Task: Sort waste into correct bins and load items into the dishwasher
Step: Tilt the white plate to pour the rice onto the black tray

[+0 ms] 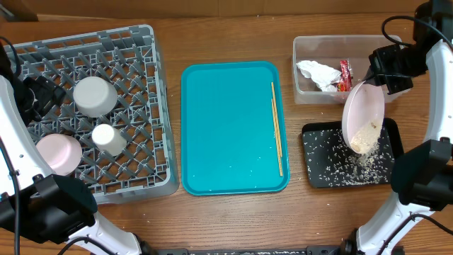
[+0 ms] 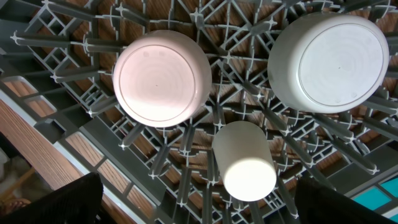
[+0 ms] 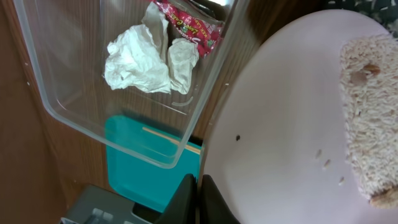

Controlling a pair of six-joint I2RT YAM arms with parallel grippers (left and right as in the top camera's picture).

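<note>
My right gripper (image 3: 199,185) is shut on the rim of a whitish-pink plate (image 1: 362,113), tilted steeply over the black tray (image 1: 315,170). A clump of rice (image 3: 367,118) clings to the plate's low side, and crumbs (image 1: 340,166) lie scattered in the tray. The clear tub (image 1: 304,95) holds the crumpled napkin (image 1: 318,73) and the red wrapper (image 1: 345,74). Wooden chopsticks (image 1: 277,127) lie on the teal tray. The grey rack (image 1: 152,64) carries a grey-white bowl (image 2: 336,59), a pink bowl (image 2: 161,78) and a white cup (image 2: 244,163), all upside down. My left gripper (image 2: 199,208) hangs open above them.
The teal serving tray (image 1: 226,134) lies in the middle between the rack and the two bins. Bare wooden tabletop (image 1: 233,219) runs along the front edge. Both arm bases stand at the bottom corners of the overhead view.
</note>
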